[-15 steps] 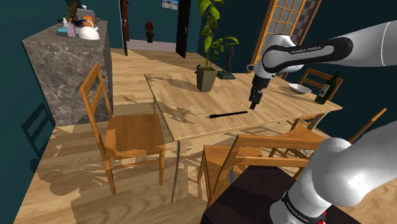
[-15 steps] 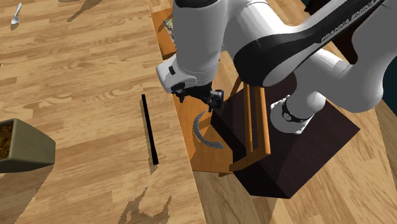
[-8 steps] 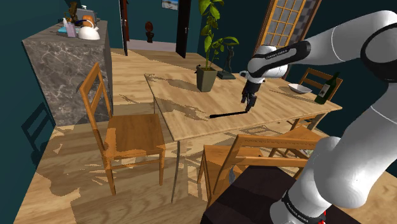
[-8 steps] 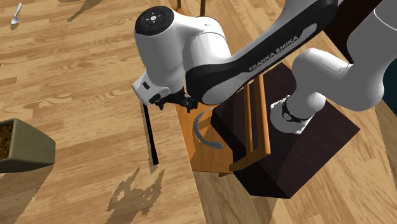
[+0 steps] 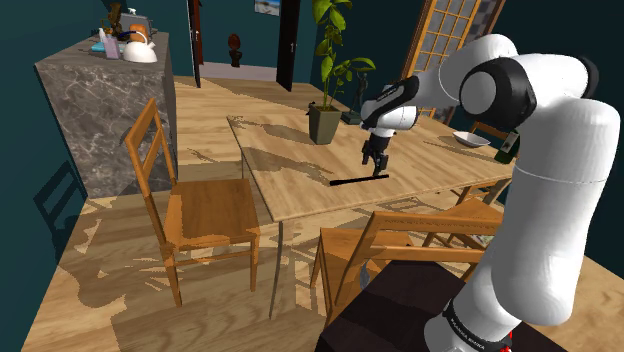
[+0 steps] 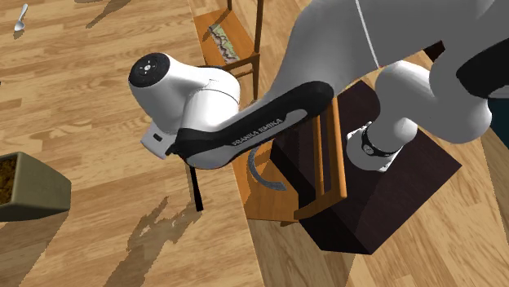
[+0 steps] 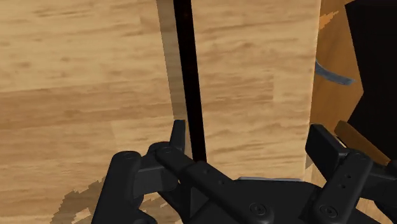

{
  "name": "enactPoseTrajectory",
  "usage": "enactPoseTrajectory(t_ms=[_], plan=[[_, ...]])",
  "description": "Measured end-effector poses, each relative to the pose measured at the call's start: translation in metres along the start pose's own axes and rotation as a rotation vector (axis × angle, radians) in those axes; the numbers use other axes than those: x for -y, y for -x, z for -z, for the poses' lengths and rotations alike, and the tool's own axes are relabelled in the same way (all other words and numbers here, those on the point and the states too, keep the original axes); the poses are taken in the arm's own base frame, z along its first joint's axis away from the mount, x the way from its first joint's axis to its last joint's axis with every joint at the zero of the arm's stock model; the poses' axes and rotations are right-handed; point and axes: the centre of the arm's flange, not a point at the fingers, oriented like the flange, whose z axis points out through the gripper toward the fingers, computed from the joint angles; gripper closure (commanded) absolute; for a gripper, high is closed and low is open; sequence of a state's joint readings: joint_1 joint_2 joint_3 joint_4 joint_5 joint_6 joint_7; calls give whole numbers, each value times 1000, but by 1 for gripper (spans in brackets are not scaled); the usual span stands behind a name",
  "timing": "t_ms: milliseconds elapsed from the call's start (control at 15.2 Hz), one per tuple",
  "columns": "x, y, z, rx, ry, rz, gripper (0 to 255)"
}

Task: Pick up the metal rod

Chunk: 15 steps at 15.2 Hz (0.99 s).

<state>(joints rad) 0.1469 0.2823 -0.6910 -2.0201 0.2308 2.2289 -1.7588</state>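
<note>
Pincer: the black gripper hangs low over the table with its fingers spread wide, clasping nothing.
Rod: the thin black rod lies flat on the wooden table, near the edge that faces the stand. In the wrist view it runs between the fingers, close beside one and well apart from the other, touched by neither as far as I can see.
Around: a potted plant stands at the table's far side, well apart from the rod, and a wooden chair sits at the shoulder view's left.
Done: the approach looks nearly finished to me, with the hand over the rod and straddling it.
Left: shift across to centre it, settle down, close, then lift — the rod has not yet left the table.
</note>
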Motion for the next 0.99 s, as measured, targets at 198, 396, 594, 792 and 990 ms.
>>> enactPoseTrajectory(t_ms=[198, 396, 594, 792, 990], plan=[[-32, -3, -24, 2, -5, 98, 0], [-39, -5, -41, 2, -7, 126, 0], [-39, -5, -58, 2, -7, 130, 0], [-40, -5, -69, 1, -7, 131, 255], [-41, -5, -69, 1, -4, 131, 255]])
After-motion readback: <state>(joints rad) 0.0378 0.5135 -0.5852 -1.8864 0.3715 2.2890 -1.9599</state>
